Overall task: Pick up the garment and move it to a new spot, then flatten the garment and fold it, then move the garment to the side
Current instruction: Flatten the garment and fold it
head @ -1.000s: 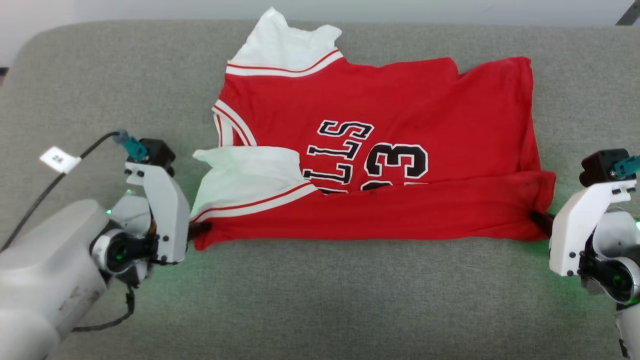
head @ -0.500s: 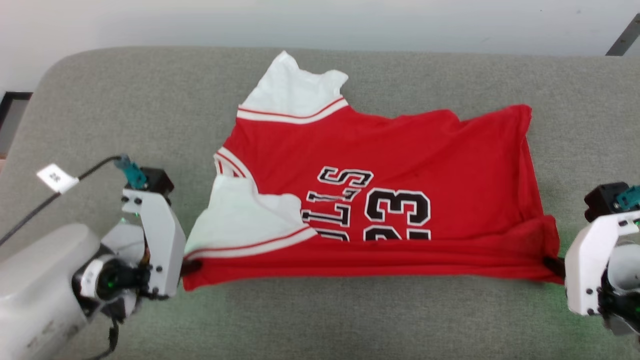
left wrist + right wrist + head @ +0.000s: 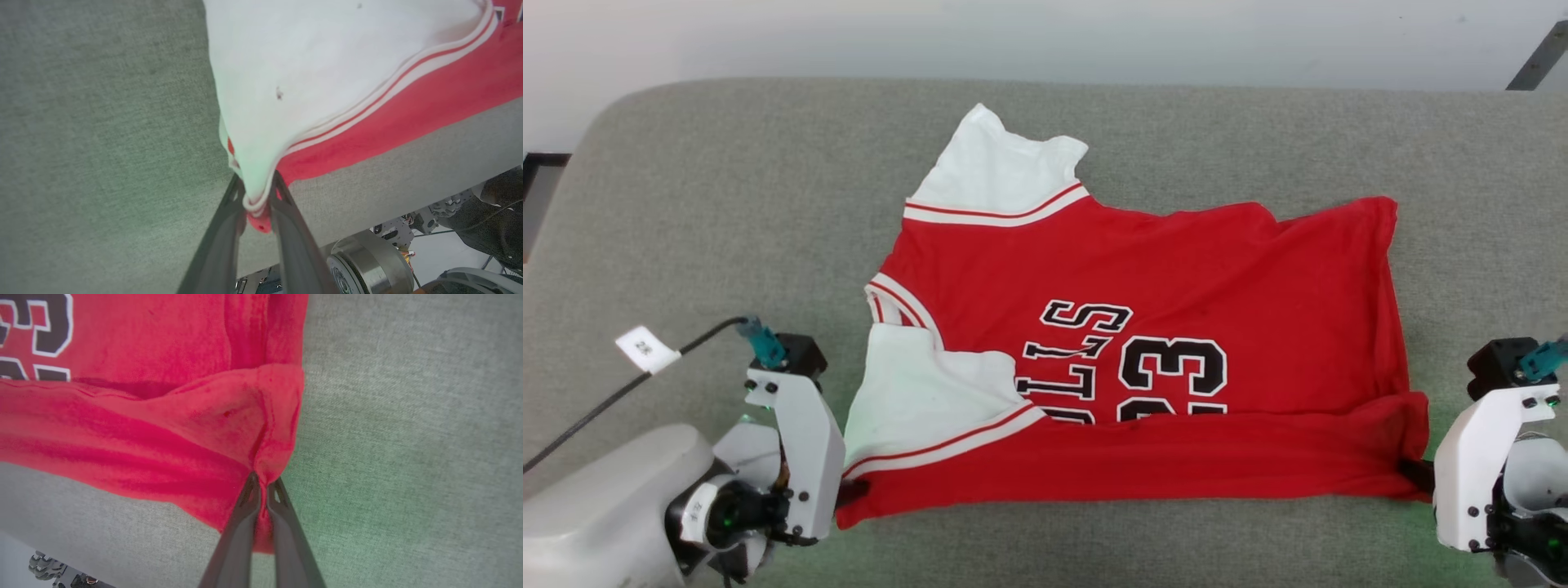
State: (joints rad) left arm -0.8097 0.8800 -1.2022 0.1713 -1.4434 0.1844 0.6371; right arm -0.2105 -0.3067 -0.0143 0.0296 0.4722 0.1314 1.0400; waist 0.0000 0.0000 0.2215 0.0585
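The garment, a bright red jersey with white sleeve ends and black lettering, lies spread on the grey cushion with its near edge folded over. My left gripper is shut on the garment's near left corner, where the white sleeve meets the red cloth. My right gripper is shut on the near right corner of the garment. Both corners are pinched between the dark fingers and held just above the cushion. One white sleeve lies flat at the far left.
The grey cushioned surface stretches wide around the jersey, with a pale wall behind it. Its front edge runs close beneath the held fold, and the robot's base sits below it.
The head camera has tilted up, shifting the whole picture down. Both grippers keep hold of the corners and have drawn the near edge towards me; the fold covers less of the lettering.
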